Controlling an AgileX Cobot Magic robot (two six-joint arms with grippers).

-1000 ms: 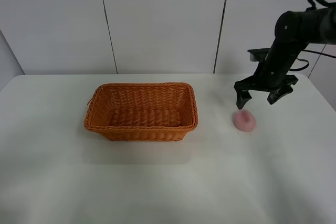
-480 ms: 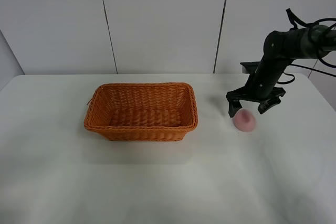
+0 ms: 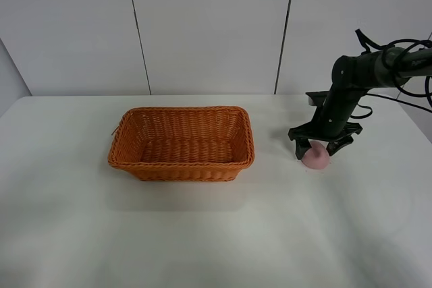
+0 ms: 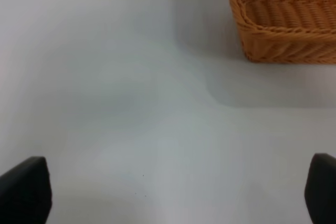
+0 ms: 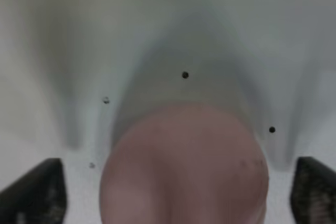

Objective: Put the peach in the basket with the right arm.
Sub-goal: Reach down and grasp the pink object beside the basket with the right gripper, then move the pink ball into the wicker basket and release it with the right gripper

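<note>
Right arm [image 3: 347,85] was bent down over the peach [image 3: 315,158], which sat on the desk [image 3: 202,234] off the right short end of the basket [image 3: 182,170] in the high view, near it but not touching. The right end effector [image 3: 316,152] was spread wide and empty, one finger on each side of the peach with the tips low beside it. The wrist view showed both fingers [image 5: 34,190] clear of the fruit [image 5: 184,166], with bare desk in each gap and the peach roughly centred between them. Couldn't tell whether the tips touched the desk. My read is that the step in hand was the grasp itself. To do it well, the pads should meet the peach at its widest part, not above it, or the round body will likely squirt out downward. Close slowly and evenly so neither finger shoves it sideways first. The matte skin should help hold, so moderate force ought to do. Then lift straight up until it clears the basket rim before moving toward the basket, and let go low over the middle of the basket floor so it doesn't bounce out. The left end effector [image 4: 173,190], seen only in its own wrist view, was spread and holding nothing, over bare desk short of a basket corner [image 4: 283,35].
</note>
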